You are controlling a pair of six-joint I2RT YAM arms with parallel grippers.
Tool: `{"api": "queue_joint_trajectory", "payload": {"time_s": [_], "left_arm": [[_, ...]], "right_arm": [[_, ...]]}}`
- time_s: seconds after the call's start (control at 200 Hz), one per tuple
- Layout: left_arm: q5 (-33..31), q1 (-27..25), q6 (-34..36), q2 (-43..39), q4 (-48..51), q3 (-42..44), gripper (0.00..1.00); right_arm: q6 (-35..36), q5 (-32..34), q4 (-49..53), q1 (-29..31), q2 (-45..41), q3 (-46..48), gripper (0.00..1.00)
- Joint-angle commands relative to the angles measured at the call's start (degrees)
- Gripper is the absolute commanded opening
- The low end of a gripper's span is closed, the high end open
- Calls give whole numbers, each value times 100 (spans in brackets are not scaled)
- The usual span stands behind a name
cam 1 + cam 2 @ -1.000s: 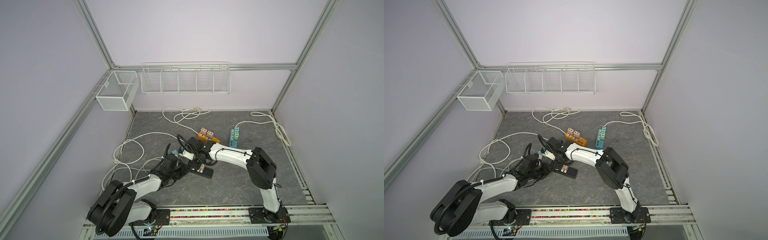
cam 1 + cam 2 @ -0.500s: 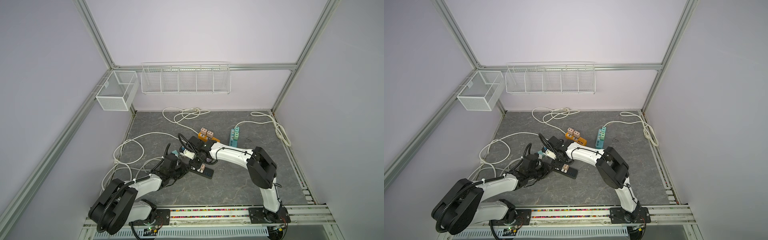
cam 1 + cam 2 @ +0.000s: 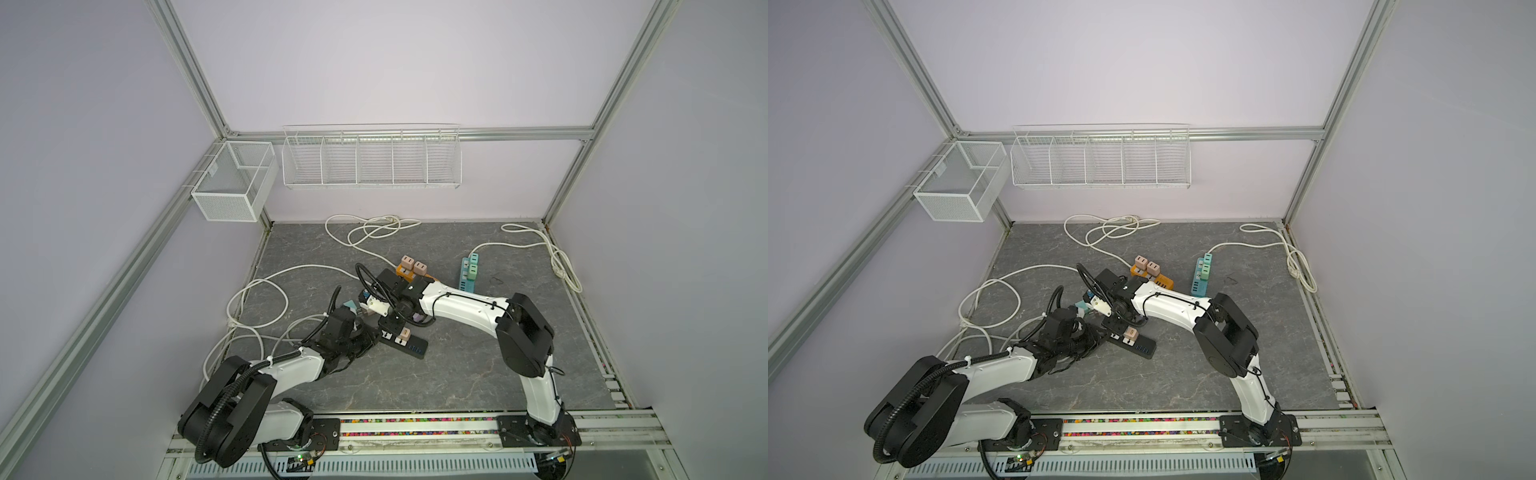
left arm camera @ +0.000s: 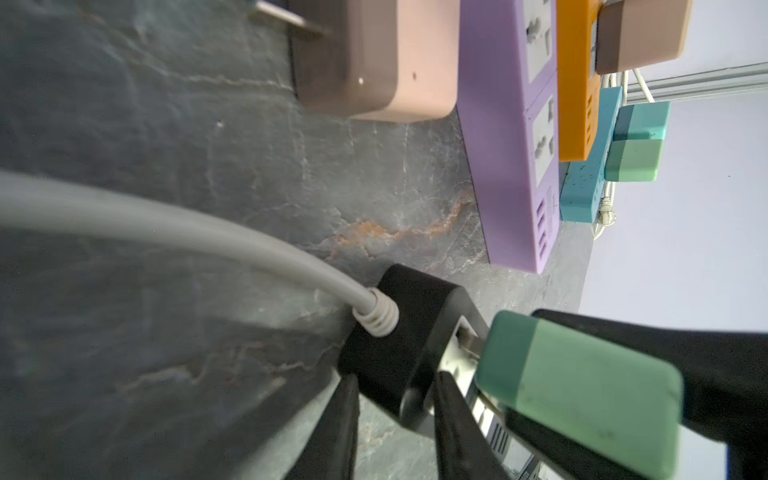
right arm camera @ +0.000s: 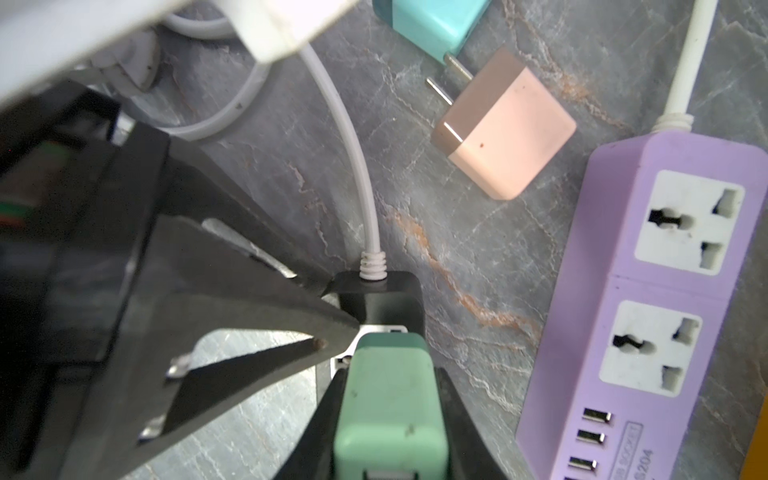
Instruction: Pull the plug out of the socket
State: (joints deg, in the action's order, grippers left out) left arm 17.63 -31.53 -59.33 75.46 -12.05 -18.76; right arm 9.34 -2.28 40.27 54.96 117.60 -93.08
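Grip is set at both ends, so I read this as the pull itself. My right gripper (image 5: 390,374) is clamped on the green plug (image 5: 390,415), one finger on each flank in the right wrist view. The plug stands in the end socket of the black strip (image 4: 415,299), next to where the white cord (image 4: 208,232) enters. My left gripper (image 4: 395,378) straddles that cord end. In the left wrist view its fingers (image 4: 343,424) lie against both sides and seem to pinch the strip, holding it down on the table (image 4: 166,124). In a top view the two grippers meet at the left end of the strip (image 3: 411,345), near the middle of the table.

A sliver of metal prong (image 4: 469,345) shows between plug and socket face, so I judge the plug partly drawn but not free.

Next I want the right arm to draw straight away from the socket face, along the prongs, with no twist. Meanwhile the left arm pins the strip so it does not ride up with the plug. If the strip lifts, I would firm the left hold first. A pink plug (image 5: 503,124) and a purple strip (image 5: 573,374) lie just beside, so the way out should go up, not sideways.
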Motion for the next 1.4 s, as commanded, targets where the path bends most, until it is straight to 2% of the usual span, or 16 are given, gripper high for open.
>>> {"api": "queue_joint_trajectory", "payload": {"time_s": [0.0, 0.395, 0.54, 1.01, 1.215, 1.4], "left_arm": [[-445, -20, 27, 372, 1232, 298, 30], [-273, -20, 116, -27, 1378, -67, 30], [-277, -20, 190, -321, 1582, -289, 30], [-841, 87, 574, -1257, 2755, -924, 32], [-888, 427, 778, -1643, 3017, -989, 34], [-840, 676, 1002, -1798, 3259, -1131, 34]], "right_arm": [[-41, -231, 16, 13, -386, -56, 16], [-721, -209, -144, -396, -993, 151, 16], [-1205, -284, -438, -515, -1160, 316, 16], [-2698, -677, -1366, -806, -886, 474, 16], [-3132, -773, -1805, -810, -635, 644, 16], [-3381, -595, -2116, -795, -454, 790, 16]]}}
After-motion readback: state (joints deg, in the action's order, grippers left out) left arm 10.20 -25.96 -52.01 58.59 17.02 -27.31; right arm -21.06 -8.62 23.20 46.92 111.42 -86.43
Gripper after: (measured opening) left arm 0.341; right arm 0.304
